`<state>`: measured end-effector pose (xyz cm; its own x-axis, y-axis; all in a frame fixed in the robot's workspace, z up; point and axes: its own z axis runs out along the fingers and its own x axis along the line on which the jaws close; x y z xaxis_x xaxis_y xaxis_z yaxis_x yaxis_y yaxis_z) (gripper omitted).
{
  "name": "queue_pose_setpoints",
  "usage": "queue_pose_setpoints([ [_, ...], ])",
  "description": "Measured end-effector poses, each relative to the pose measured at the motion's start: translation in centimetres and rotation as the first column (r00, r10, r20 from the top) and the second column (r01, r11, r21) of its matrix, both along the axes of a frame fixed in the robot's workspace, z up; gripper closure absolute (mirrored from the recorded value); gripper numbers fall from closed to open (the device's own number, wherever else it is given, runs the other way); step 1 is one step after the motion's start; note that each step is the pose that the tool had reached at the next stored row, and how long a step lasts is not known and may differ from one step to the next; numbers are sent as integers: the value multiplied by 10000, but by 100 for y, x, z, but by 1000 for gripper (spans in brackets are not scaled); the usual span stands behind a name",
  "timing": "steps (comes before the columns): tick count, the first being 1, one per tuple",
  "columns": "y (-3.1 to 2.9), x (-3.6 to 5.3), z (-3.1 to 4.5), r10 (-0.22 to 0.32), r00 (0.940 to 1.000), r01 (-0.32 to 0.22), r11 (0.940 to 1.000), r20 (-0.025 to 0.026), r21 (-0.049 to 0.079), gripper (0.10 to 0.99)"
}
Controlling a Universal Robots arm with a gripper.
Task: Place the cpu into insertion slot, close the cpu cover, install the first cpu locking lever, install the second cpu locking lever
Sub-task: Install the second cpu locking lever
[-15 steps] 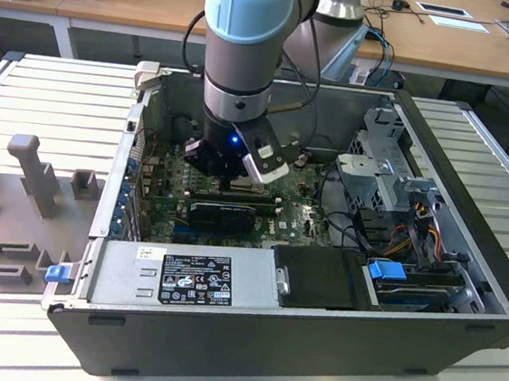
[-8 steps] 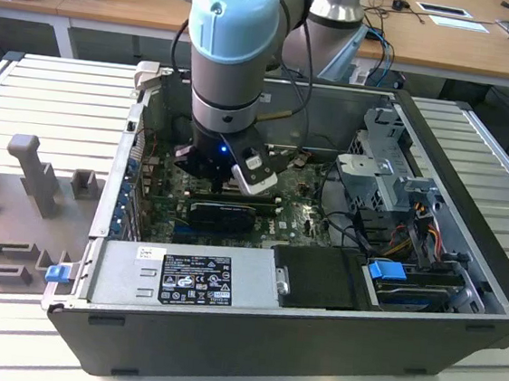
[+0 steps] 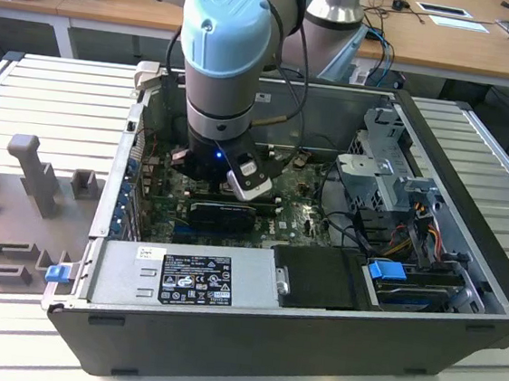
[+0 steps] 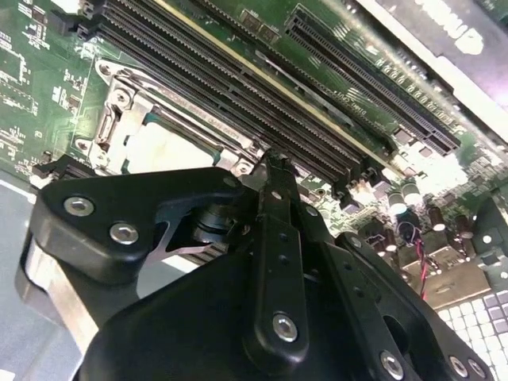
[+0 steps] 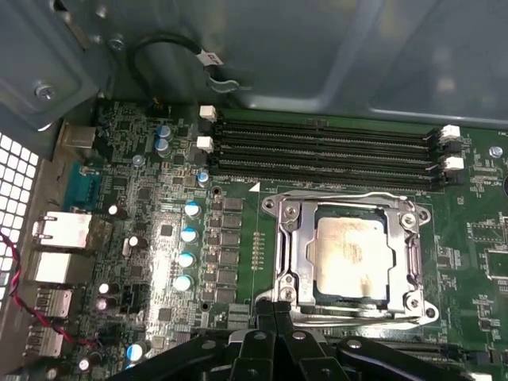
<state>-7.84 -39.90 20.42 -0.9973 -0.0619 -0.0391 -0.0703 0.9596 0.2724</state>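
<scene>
The cpu (image 5: 353, 255), a pale silvery square, lies in the insertion slot (image 5: 349, 211) on the green board. The cpu cover (image 5: 295, 254), a silver frame, lies flat around it. Thin lever rods run along the frame's edges. My gripper (image 5: 275, 308) hovers just beside the socket's near edge, its black fingers pressed together with nothing between them. In the second wrist view the gripper (image 4: 274, 163) points at the board beside the cpu (image 4: 163, 147) and the cover (image 4: 119, 119). In the exterior view the gripper (image 3: 228, 183) reaches down inside the open computer case.
Long black memory slots (image 5: 325, 151) run alongside the socket. Rear ports (image 5: 63, 238) and capacitors stand on the board. In the case sit a power supply (image 3: 191, 275), a drive cage (image 3: 384, 168) and cables (image 3: 416, 217). A grey fixture (image 3: 29, 167) lies on the table.
</scene>
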Motion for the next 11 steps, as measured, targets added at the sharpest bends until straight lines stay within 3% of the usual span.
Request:
queue_pose_setpoints([
  [4,-1,-1,-27,0,10000,0,9999,18,130,980],
  [5,-1,0,-35,1,10000,-1,9998,25,198,980],
  [6,0,-4,-58,1,10000,-3,9992,49,406,980],
  [11,0,-21,-86,-2,10000,-2,9987,93,502,980],
])
